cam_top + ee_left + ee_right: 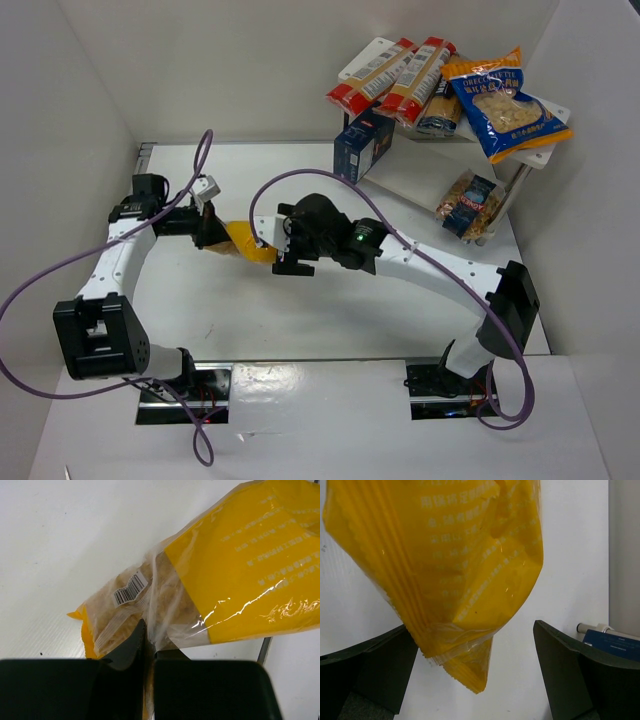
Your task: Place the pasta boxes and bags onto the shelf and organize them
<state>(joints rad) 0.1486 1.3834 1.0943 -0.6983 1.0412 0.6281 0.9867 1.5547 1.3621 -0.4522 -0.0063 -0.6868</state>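
Currently: yellow bag point(240, 570) pinched tight in your left pincer point(149, 642), likely mid-handover. Right pincer point(472, 630) wide, bag's end between its fingers point(570, 670); you should close it next.

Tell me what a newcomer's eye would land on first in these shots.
The yellow bag at mid-table, between the two arms: the left jaws are pinched shut on its windowed end, and the right jaws stand open around the other end. Next comes the shelf at the far right, its top board crowded with two red-and-cream bags and a blue-and-orange bag, with a dark blue box and a small clear bag lower down.
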